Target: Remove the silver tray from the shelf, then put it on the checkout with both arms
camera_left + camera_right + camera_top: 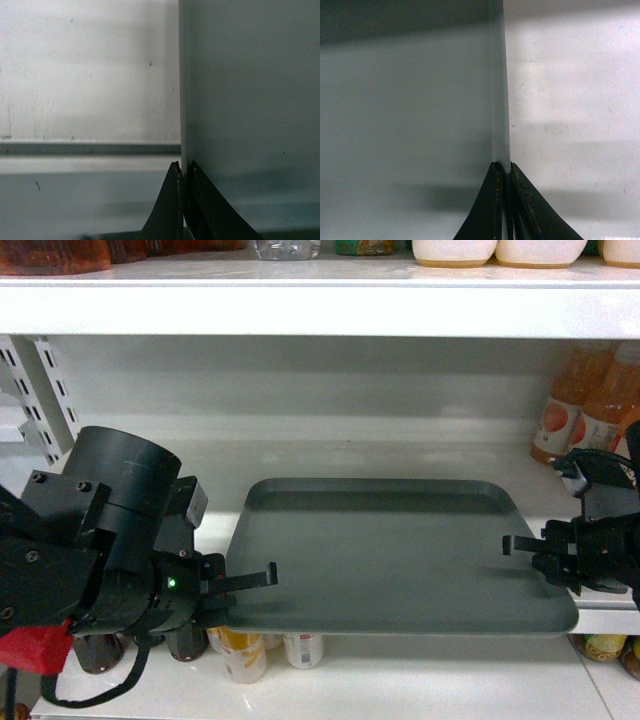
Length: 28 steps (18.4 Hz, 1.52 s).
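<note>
1. Head view: bright and even; the white shelf (330, 310) board is near overexposed, with its underside in soft shade.
2. The silver tray (400, 555) is matte, without glare.
3. Head view is slightly soft, with bottles at the right edge blurred.
4. Both wrist views are dim, grainy and soft, with horizontal shadow bands.
5. The nearest black fingertips (175, 200) are out of focus.

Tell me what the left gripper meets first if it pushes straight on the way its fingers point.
The left gripper points rightward, already clamped on the matte silver rectangular tray's left rim; that rim is first, though depth is unclear.
</note>
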### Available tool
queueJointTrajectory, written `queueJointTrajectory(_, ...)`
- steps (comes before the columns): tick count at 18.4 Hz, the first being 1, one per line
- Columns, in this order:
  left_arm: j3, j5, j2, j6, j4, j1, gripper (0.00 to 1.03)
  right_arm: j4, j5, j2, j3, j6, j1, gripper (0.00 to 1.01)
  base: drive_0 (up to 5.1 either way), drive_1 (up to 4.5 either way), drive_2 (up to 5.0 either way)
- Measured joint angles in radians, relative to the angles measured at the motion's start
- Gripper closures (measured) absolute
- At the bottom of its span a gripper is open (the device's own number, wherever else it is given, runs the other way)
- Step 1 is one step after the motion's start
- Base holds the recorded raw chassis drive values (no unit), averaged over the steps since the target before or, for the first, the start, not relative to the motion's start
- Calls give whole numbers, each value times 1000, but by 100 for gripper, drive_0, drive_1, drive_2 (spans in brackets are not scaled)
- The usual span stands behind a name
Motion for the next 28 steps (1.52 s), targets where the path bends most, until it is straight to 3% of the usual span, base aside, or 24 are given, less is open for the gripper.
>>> queueJointTrajectory(5, -175, -37, -315, 39, 47, -38, 100, 89, 1, -383, -276, 47, 12, 98, 0, 0, 0)
queueJointTrajectory(8, -257, -77, -395, 88, 66, -53, 100, 149, 2, -491, -421, 69, 24, 99, 0, 0, 0)
queueJointTrajectory(15, -257, -77, -395, 97, 71, -53, 100, 155, 1, -491, -422, 76, 24, 99, 0, 0, 0)
queueJointTrajectory(28, -257, -84, -394, 108, 63, -54, 100, 145, 0, -492, -423, 79, 24, 99, 12, -416, 441)
